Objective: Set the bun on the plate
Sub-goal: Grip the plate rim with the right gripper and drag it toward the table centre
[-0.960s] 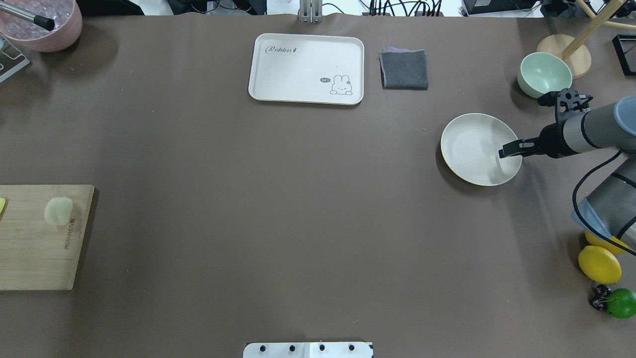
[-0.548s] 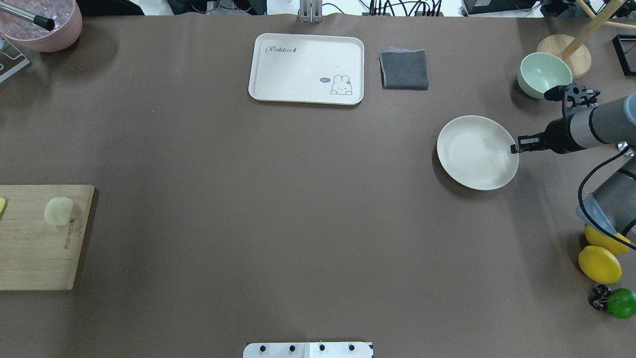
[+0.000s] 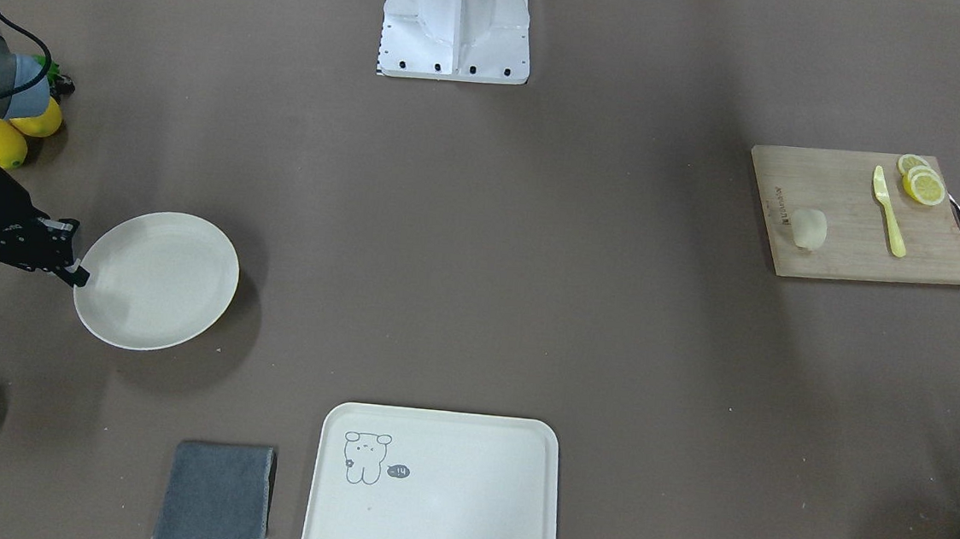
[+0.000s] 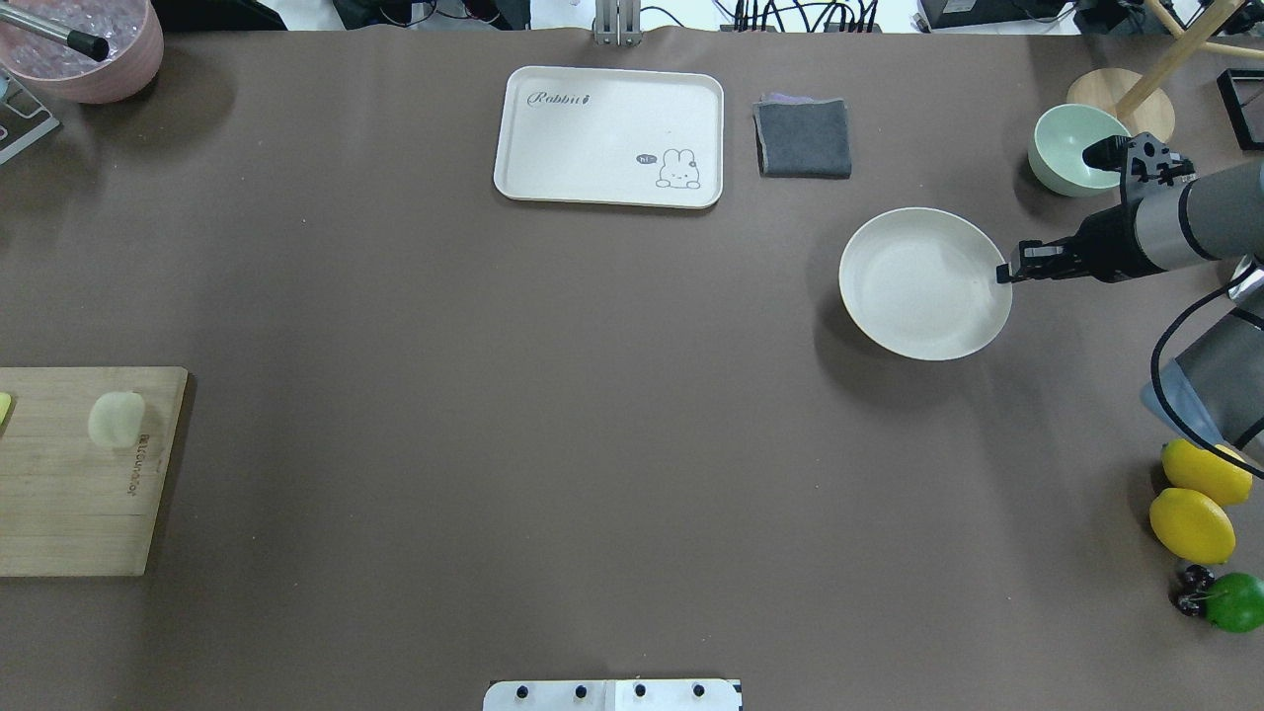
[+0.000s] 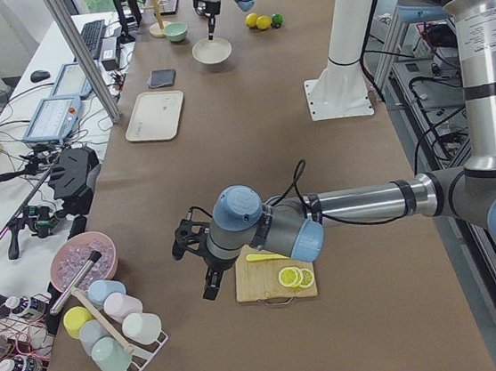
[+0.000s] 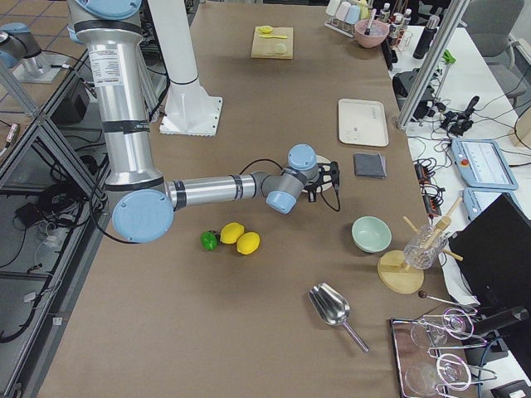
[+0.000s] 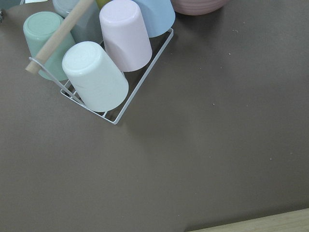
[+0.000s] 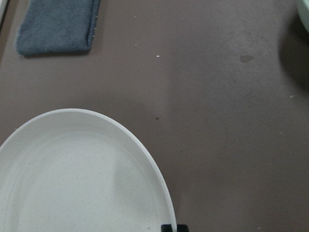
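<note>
The bun lies on the wooden cutting board at the table's left edge, and shows too as the pale bun in the front view. Far across the table, the round cream plate hangs slightly above the cloth and casts a shadow. My right gripper is shut on its right rim. The right wrist view shows the plate with a fingertip at its edge. My left gripper hangs beside the board; I cannot tell whether it is open or shut.
A cream tray and a grey cloth lie at the back. A green bowl stands behind the right arm. Two lemons and a lime sit at the right edge. A cup rack is under the left wrist.
The right gripper drew back to the plate's right rim, then moved left and away from the robot, and the plate moved with it. The bun has not moved.
</note>
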Controlling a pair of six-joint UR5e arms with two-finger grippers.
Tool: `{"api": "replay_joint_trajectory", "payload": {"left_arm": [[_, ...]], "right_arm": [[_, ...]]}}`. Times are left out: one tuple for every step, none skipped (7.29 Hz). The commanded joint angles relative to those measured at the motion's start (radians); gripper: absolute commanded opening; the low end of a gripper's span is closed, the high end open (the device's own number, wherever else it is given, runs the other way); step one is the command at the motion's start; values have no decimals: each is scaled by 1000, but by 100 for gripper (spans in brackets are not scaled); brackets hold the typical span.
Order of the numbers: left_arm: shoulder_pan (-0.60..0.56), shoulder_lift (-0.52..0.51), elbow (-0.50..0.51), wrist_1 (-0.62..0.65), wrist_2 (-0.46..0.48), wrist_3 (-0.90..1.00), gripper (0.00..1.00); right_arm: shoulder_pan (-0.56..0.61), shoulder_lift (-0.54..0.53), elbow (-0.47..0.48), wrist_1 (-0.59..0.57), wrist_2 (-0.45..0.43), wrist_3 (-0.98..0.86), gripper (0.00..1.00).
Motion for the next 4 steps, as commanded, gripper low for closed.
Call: {"api": "replay_joint_trajectory", "payload": {"left_arm": [[-1,0,3,3,-11,0,98],[-1,0,6,0,-13,-2,98],[1,-2,9,0,-11,-4,98],[1,-2,9,0,-10,-5,98]], "right_arm": [[-86,81,93,-50,-20,152,0],[-181,122,169,-183,-123,157,0],[-259,209,210,-347,-210,160,0],[-322,268,209,-403,-272,178,0]]}}
